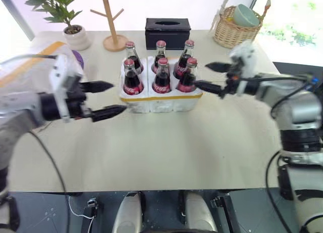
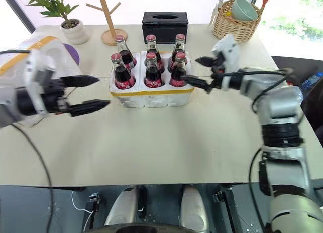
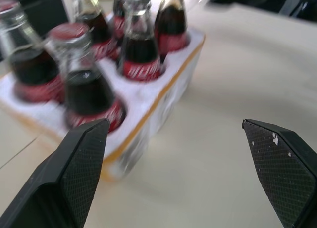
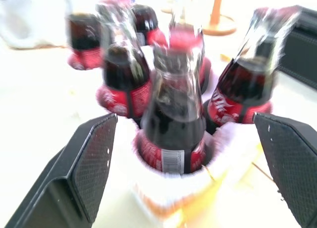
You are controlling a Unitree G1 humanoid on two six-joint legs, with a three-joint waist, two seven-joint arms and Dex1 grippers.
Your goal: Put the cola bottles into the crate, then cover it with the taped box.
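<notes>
Six cola bottles (image 1: 162, 76) with red caps stand upright in the wells of the crate (image 1: 161, 102), a low white block with a yellow band, at the table's middle. My right gripper (image 1: 203, 75) hangs open just off the crate's right end, its fingertips (image 1: 198, 84) close to the front right bottle (image 4: 173, 124) and holding nothing. My left gripper (image 1: 112, 98) is open and empty to the left of the crate, a short gap from its wall (image 3: 163, 109). The taped box (image 2: 43, 42), white with a yellow band, lies at the table's far left, partly hidden behind my left arm.
Behind the crate sits a black tissue box (image 1: 167, 33). A wooden stand (image 1: 113, 38) and a potted plant (image 1: 73, 33) are at the back left, a wicker basket (image 1: 234, 31) with a green bowl at the back right. A purple object (image 1: 78, 56) lies by the taped box.
</notes>
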